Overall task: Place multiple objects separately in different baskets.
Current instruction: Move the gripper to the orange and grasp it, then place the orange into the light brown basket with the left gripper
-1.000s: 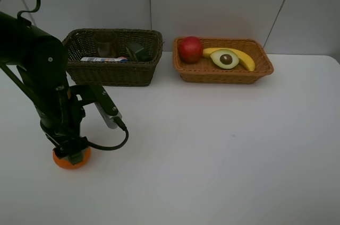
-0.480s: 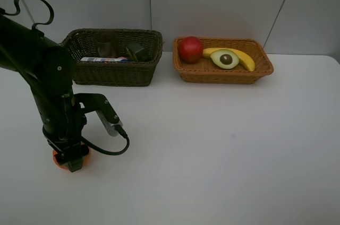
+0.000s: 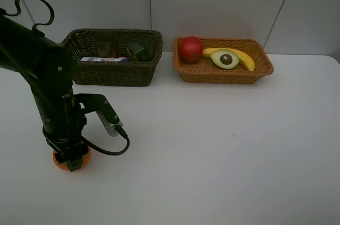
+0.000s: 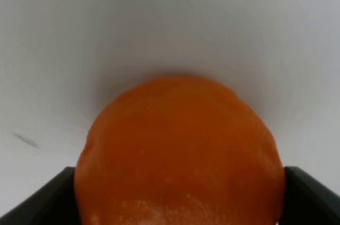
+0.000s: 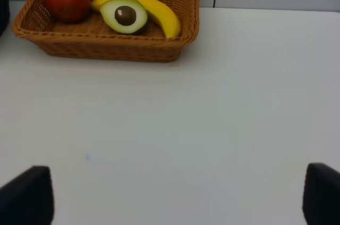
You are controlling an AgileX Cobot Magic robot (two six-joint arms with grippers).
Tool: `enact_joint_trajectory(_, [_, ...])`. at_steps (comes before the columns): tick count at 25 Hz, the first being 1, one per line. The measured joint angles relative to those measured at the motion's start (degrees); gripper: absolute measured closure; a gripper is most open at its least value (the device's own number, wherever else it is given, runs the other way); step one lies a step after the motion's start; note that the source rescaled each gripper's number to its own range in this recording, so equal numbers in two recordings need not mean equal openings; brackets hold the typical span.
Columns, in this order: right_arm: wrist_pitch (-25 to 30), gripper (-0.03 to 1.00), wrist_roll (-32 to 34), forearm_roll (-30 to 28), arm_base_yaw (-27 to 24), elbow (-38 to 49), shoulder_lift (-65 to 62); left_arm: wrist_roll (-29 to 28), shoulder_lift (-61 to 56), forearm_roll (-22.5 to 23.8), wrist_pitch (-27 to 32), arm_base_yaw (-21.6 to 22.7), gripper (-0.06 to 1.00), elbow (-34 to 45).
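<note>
1. On the far left of my overhead view, the left gripper (image 3: pixel 70 159) points straight down over the orange (image 3: pixel 71 158), which sits on the white table (image 3: pixel 212 145) near its front-left area. My left wrist camera shows the orange (image 4: pixel 178 153) filling the gap between the two dark fingertips (image 4: pixel 40 198); the jaws stand wide on either side of it, and I cannot tell whether they touch the skin.
2. Behind and a little right of that arm sits the dark olive-brown basket (image 3: pixel 114 71), holding a translucent cup (image 3: pixel 106 44), a white bottle (image 3: pixel 103 59) lying flat, and a dark green bottle (image 3: pixel 137 51).
3. Just beside it to the right is the orange-tan basket (image 3: pixel 223 74), holding the red apple (image 3: pixel 190 49) at its left end, then the avocado half (image 3: pixel 225 58) resting against the banana (image 3: pixel 243 58).
4. My right wrist camera looks at that basket (image 5: pixel 106 50) from well back; the right gripper (image 5: pixel 175 198) has its jaws wide apart with nothing between them.
</note>
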Motion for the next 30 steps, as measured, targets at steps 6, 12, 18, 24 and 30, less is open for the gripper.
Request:
enact_joint_trajectory(6, [0.0,-0.02,0.0,0.0,0.0,0.0,0.0,0.0,0.0,0.0,0.0,0.0,0.02,0.0])
enact_joint_trajectory(12, [0.0,-0.02,0.0,0.0,0.0,0.0,0.0,0.0,0.0,0.0,0.0,0.0,0.02,0.0])
enact_joint_trajectory(18, [0.0,-0.02,0.0,0.0,0.0,0.0,0.0,-0.4,0.0,-0.2,4.7,0.0,0.02,-2.4])
enact_joint_trajectory(24, [0.0,-0.02,0.0,0.0,0.0,0.0,0.0,-2.0,0.0,-0.2,10.9,0.0,0.02,-6.9])
enact_joint_trajectory(30, [0.0,-0.02,0.0,0.0,0.0,0.0,0.0,-2.6,0.0,-0.4,21.5,0.0,0.02,-15.4])
